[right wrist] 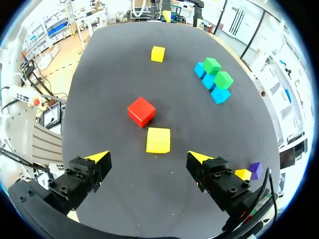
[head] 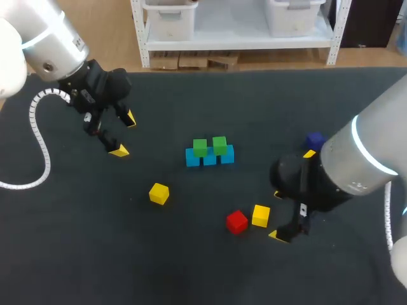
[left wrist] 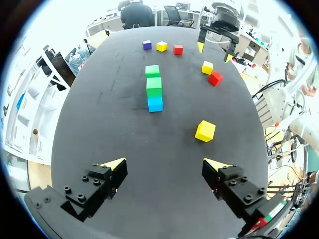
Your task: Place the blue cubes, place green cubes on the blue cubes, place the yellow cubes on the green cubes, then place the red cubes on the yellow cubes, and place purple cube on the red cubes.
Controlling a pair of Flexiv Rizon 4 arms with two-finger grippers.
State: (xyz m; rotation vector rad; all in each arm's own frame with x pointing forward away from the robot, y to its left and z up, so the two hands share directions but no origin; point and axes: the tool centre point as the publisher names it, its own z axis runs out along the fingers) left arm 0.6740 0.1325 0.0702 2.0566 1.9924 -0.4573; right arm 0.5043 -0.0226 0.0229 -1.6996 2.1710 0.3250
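Observation:
Three blue cubes [head: 210, 157] form a row mid-table, with two green cubes [head: 200, 147] [head: 219, 145] on top; they also show as blue cubes [right wrist: 220, 95] and two green cubes [right wrist: 223, 79] in the right wrist view. A yellow cube [head: 159, 193] lies alone to the left of the row. A red cube [head: 236, 222] and a second yellow cube [head: 261, 215] sit together near my right gripper [head: 278, 215], which is open, with that yellow cube [right wrist: 158, 140] just ahead of its fingers. My left gripper [head: 124, 134] is open over bare table, far from the cubes.
At the right, a purple cube [head: 314, 140] and a further yellow cube [head: 310, 153] peek out behind my right arm. From the left wrist they show as purple cube [left wrist: 146, 45], yellow cube [left wrist: 161, 46] and red cube [left wrist: 178, 49] in a line.

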